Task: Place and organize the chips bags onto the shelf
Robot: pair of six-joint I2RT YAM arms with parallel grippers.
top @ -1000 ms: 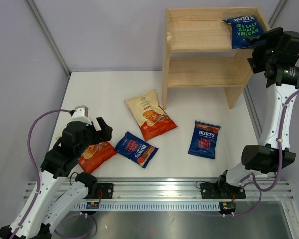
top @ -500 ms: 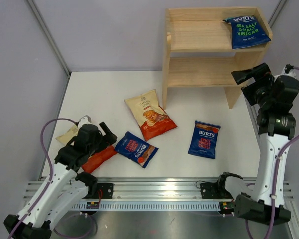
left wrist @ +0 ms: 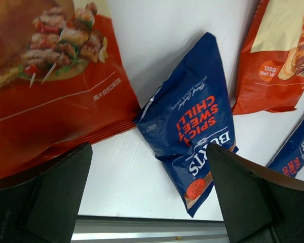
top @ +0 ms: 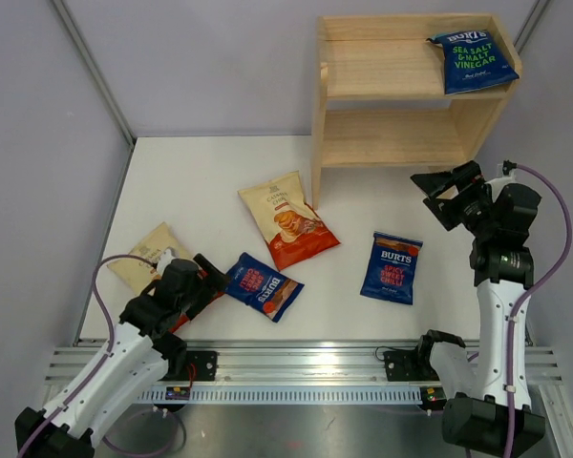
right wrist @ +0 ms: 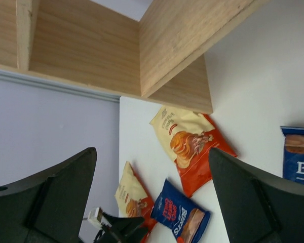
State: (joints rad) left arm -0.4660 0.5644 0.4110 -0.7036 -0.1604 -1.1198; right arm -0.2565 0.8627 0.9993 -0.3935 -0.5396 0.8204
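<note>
One blue bag (top: pixel 473 61) lay on the top tier of the shelf (top: pixel 382 67) and four bags (top: pixel 390 267) on the tabletop (top: pixel 210 181); the right hand (top: pixel 443 187) hung open and empty, the open left hand (top: pixel 208 279) low beside a cream-and-red bag (top: pixel 151 260), probably the next pickup.

Bright, even light with few shadows: sharp from above, softer at the wrists.
In the top view the white table (top: pixel 210 181) is evenly lit from overhead, with only a faint soft shadow under the shelf (top: pixel 411 86), whose lower tier is slightly dimmer. The left wrist view is crisp on the blue bag (left wrist: pixel 192 126), and the red-orange bag (left wrist: pixel 50 96) has a mild gloss. The left gripper's fingers (left wrist: pixel 50 202) are dark, blurred masses. The right wrist view is hazier — the right gripper's fingers (right wrist: pixel 45 197) are out-of-focus silhouettes.
</note>
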